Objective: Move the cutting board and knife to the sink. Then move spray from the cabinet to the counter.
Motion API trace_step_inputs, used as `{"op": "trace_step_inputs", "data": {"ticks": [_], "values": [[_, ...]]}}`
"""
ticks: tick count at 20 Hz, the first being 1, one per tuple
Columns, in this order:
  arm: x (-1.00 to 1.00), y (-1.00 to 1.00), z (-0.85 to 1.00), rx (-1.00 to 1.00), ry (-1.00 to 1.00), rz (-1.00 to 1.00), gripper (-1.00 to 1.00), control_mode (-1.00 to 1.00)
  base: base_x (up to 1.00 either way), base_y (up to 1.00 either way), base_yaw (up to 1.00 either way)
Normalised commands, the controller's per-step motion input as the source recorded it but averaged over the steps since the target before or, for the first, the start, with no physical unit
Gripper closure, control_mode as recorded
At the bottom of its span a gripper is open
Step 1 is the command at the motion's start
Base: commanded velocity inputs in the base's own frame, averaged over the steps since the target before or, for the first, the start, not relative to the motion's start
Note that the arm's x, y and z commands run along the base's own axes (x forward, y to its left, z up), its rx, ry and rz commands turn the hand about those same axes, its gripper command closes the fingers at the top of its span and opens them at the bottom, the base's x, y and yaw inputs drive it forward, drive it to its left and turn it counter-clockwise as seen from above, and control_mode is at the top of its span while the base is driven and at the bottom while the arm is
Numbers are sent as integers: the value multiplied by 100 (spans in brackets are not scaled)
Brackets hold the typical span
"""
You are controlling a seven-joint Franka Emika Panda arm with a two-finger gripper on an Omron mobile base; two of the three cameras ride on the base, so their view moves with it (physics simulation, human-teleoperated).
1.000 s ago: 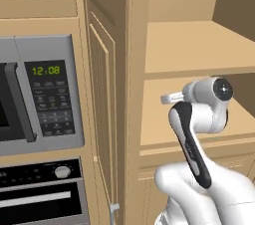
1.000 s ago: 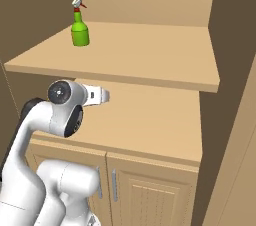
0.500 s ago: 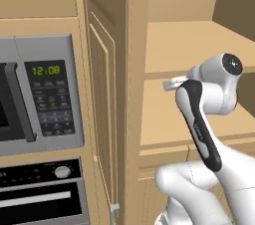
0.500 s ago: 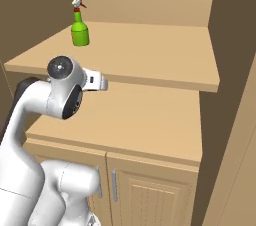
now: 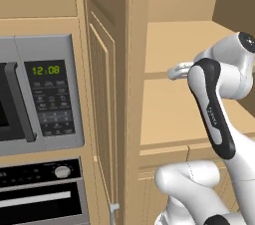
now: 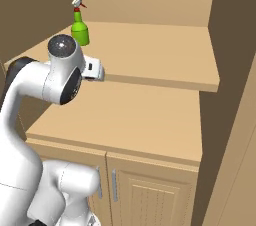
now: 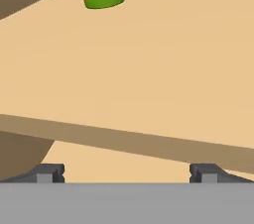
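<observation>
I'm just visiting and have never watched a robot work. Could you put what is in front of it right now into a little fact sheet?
place: open cabinet with plain wooden shelves
spray: green bottle, upright at the back left of the upper shelf
hand: open, holding nothing, level with the front edge of that shelf, short of the bottle
beside the cabinet: silver microwave with an oven under it
below the shelves: closed cupboard doors

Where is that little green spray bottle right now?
The spray stands upright at the back left of the cabinet's upper shelf in the right base view, beyond the open tool, untouched.
</observation>
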Motion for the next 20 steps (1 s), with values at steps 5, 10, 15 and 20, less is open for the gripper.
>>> {"op": "trace_step_inputs", "data": {"ticks": [5,10,15,20], "values": [[0,8,46,0,-12,0,-100,-100,0,0,0],[3,9,33,0,-19,0,-100,-100,0,0,0],[17,9,9,0,-21,5,-100,-100,0,0,0],[28,6,23,0,-15,9,-100,-100,0,0,0]]}}
